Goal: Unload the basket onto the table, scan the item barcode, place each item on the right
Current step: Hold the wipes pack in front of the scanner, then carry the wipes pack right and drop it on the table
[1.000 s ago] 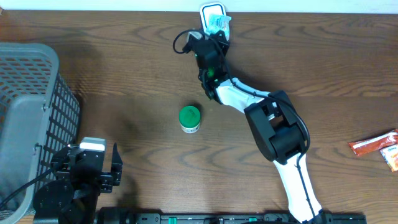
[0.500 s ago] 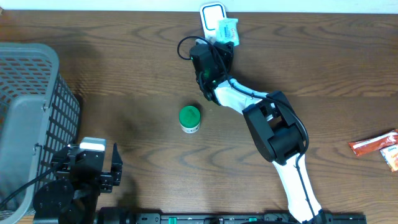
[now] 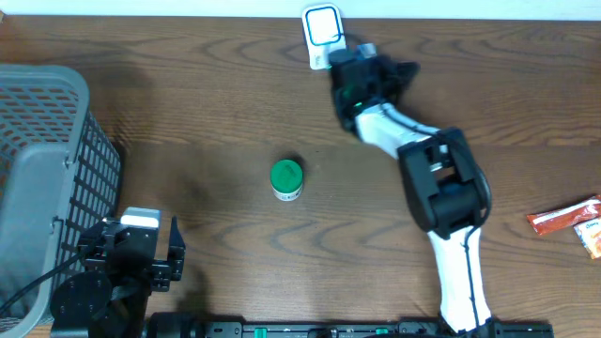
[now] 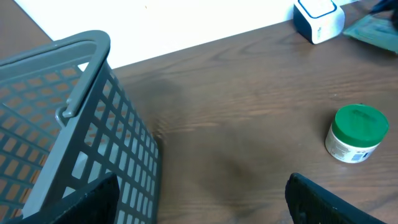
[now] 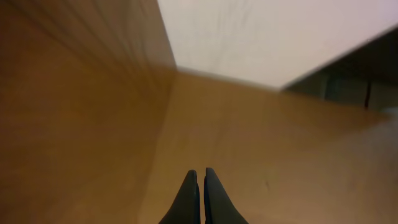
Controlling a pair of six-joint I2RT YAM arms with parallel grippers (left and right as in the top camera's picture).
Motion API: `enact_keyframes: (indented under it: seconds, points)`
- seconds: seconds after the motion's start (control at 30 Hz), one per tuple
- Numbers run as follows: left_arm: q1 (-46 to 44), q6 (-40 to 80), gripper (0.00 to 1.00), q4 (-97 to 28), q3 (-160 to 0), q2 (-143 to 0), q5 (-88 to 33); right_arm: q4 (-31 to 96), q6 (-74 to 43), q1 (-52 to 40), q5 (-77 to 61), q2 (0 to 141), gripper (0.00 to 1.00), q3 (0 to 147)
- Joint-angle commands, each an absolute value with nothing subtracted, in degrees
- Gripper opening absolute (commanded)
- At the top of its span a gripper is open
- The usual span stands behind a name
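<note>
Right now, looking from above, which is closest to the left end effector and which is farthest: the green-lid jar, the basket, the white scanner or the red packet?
1. Grey basket, right beside the left end effector, on the table's left side.
2. Green-lid jar, mid-table.
3. White scanner, at the far edge.
4. Red packet, far right.

No text is legible on the scanner [image 3: 321, 26], green-lidded jar [image 3: 286, 178] or orange packet [image 3: 568, 219].

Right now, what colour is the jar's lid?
Green; the lid shows best in the left wrist view.
</note>
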State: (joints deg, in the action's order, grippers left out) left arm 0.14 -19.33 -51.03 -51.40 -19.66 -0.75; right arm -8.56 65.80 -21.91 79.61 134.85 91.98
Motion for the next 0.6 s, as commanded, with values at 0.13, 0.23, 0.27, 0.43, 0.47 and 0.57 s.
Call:
enact_keyframes:
  seconds: [0.13,0.23,0.27,0.43,0.47,0.57]
  points:
    - [-0.08,-19.42,0.86,-51.00,-51.53,-19.35,-0.67,-5.39,51.90,-17.72,84.36,131.50,0.56,92.66]
    - [-0.08,-19.42,0.86,-50.98,-51.53,-19.33,-0.67,-5.23,47.05,-18.61,82.59,131.50,0.86,92.66]
    - [-0.08,-19.42,0.86,-51.00,-51.53,-19.35,-0.67,-4.80,45.45,-19.05,81.95,131.50,0.91,92.66]
    - [-0.08,-19.42,0.86,-51.00,-51.53,-19.33,-0.67,-3.16,40.16,-21.50,75.94,131.46,0.99,92.68]
    - [-0.08,-19.42,0.86,-51.00,-51.53,-19.35,-0.67,-3.60,40.07,-22.00,74.19,131.37,0.99,92.86]
    - [-0.08,-19.42,0.86,-51.00,-51.53,-19.35,-0.67,-2.44,38.48,-23.46,70.28,130.21,0.99,94.15]
